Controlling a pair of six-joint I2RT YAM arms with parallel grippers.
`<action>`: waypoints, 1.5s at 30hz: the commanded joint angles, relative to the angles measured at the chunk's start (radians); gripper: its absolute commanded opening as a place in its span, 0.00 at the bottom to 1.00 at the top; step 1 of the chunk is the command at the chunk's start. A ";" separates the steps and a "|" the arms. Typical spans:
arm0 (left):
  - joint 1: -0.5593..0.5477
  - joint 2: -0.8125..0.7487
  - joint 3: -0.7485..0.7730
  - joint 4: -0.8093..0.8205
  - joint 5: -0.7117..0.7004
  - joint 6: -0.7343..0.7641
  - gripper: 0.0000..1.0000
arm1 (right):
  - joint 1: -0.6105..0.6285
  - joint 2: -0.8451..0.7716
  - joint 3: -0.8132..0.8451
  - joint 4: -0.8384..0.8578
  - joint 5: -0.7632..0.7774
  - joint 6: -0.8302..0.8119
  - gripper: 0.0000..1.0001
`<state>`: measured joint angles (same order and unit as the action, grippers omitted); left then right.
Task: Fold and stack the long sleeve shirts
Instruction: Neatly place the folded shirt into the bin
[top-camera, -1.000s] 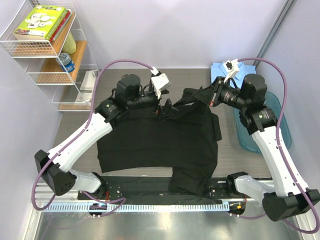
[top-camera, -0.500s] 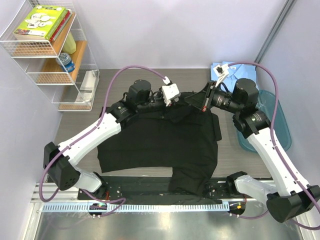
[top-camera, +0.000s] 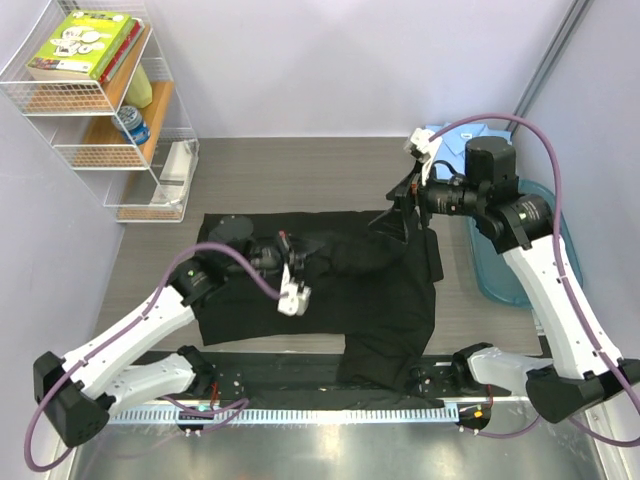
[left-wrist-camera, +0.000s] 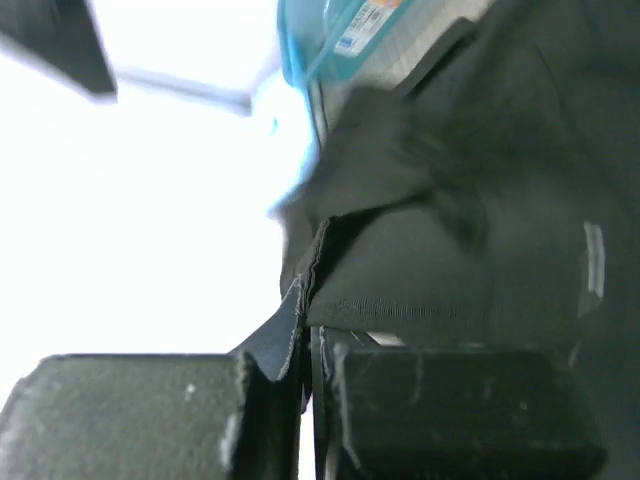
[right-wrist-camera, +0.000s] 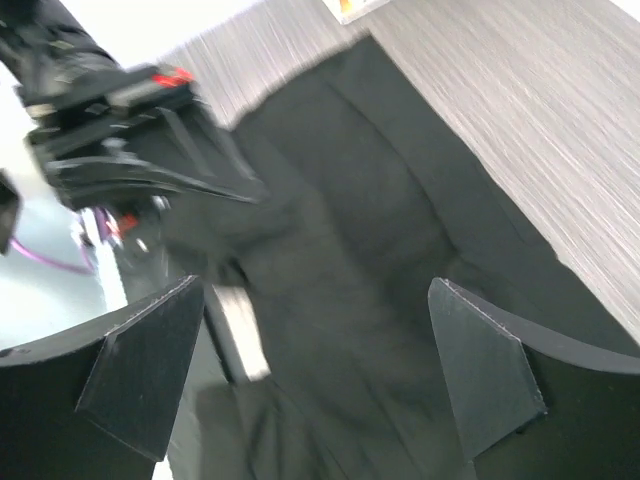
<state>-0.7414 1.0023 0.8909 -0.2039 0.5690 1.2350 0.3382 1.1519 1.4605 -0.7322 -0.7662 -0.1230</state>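
Pinching an edge of the black shirt between its 2 fingers, the left gripper is clamped; the right gripper hangs over the cloth, spread wide.

My right tool hangs with its two dark fingers spread wide and nothing between them. Below it the black shirt lies rumpled on the grey wood-grain surface, which shows bare at the upper right. At upper left I see the left arm, blurred, its tip at the cloth. From here I can't tell whether it grips. A purple cable loops at the left edge.
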 joint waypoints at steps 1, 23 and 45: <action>0.008 -0.045 -0.099 0.011 0.180 0.556 0.00 | -0.010 0.066 0.044 -0.196 -0.007 -0.257 1.00; 0.008 -0.014 -0.204 0.098 0.259 0.917 0.00 | 0.246 0.293 -0.137 0.019 -0.070 -0.262 0.90; 0.094 -0.280 0.040 -0.298 -0.146 -0.939 1.00 | 0.291 0.161 -0.228 0.416 0.271 -0.210 0.01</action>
<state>-0.6495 0.7166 0.8848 -0.4057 0.3508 0.8288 0.6136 1.4189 1.2724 -0.4831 -0.5426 -0.3336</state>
